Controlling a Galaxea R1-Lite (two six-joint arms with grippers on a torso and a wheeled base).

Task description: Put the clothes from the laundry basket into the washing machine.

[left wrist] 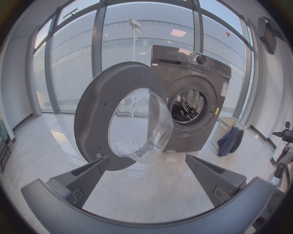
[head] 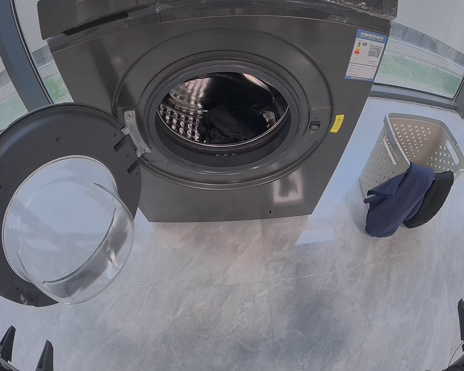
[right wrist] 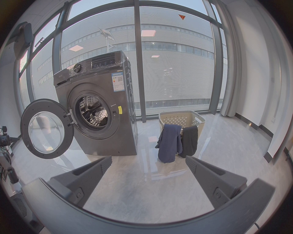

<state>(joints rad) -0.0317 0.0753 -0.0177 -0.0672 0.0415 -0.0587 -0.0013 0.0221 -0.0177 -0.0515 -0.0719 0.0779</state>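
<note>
Clothes (head: 398,200), blue and black, drape over laundry basket (head: 426,138) right of open washing machine (head: 97,72); left claw (left wrist: 146,158) and right claw (right wrist: 148,158) spread wide, empty.

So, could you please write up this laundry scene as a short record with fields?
Washing machine: door swung open to the robot's left
Drum: dark garment inside
Laundry basket: on the floor, right of the machine
To load: blue garment and black garment, draped over the basket's front rim
Left gripper: open, empty
Right gripper: open, empty
</note>
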